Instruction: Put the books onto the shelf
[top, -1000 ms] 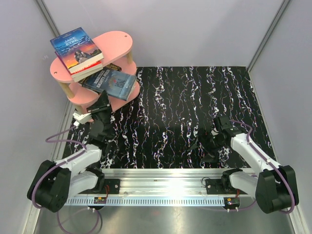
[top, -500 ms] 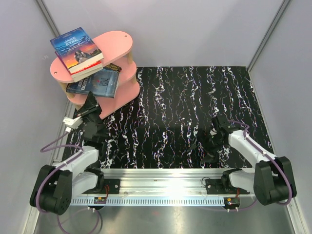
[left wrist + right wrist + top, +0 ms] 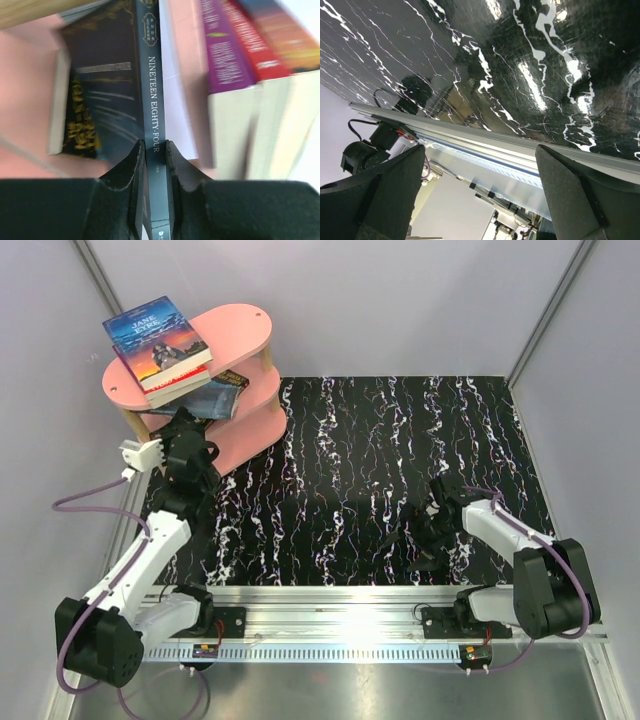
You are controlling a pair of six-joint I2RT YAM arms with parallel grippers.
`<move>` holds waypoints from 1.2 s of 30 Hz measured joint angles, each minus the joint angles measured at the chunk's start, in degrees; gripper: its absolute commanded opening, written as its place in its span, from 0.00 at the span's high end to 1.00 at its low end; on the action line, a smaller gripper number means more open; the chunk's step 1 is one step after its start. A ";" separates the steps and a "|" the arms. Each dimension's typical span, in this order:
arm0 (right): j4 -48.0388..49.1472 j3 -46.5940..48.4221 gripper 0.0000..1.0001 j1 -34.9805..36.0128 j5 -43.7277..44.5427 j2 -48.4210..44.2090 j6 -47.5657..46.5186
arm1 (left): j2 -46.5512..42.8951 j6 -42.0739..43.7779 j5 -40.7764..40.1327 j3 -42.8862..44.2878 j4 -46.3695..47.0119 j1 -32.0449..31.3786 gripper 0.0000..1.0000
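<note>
The pink shelf [image 3: 240, 330] stands at the far left of the table. On its top board lies a stack with blue "Jane Eyre" [image 3: 155, 335] uppermost. The left wrist view shows that stack as purple [image 3: 222, 55], red [image 3: 250, 40] and blue [image 3: 285, 35] books. My left gripper [image 3: 185, 435] is at the middle tier, shut on the spine of the dark blue "Nineteen Eighty-Four" [image 3: 152, 100]. That book [image 3: 210, 400] lies mostly under the top board, on a dark book with yellow lettering [image 3: 95, 110]. My right gripper [image 3: 415, 540] hangs open and empty over the mat.
A black marbled mat [image 3: 380, 460] covers the table and grey walls close it in. The metal rail [image 3: 520, 150] holding the arm bases runs along the near edge. A pale wooden shelf post [image 3: 268, 362] stands just right of the books.
My left arm has stretched toward the shelf and pushed "Nineteen Eighty-Four" deeper onto the middle tier. The right gripper has barely moved.
</note>
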 measured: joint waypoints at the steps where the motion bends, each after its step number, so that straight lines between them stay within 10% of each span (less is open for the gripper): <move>1: 0.24 0.00 0.00 0.00 0.00 0.24 0.09 | 0.13 -1.05 -0.04 0.04 -1.62 -0.20 1.00; 24: 1.07 0.74 0.00 0.00 0.15 3.65 -0.83 | 13.77 -17.18 -2.64 1.01 -7.06 -4.85 0.75; 31: -0.20 3.72 0.00 0.00 0.72 4.94 -2.12 | 19.34 -24.87 -4.22 7.93 -13.49 -4.85 0.59; 36: -0.44 5.29 0.00 0.00 0.79 6.69 -2.71 | 23.52 -28.52 -4.59 12.11 -15.61 -4.85 0.24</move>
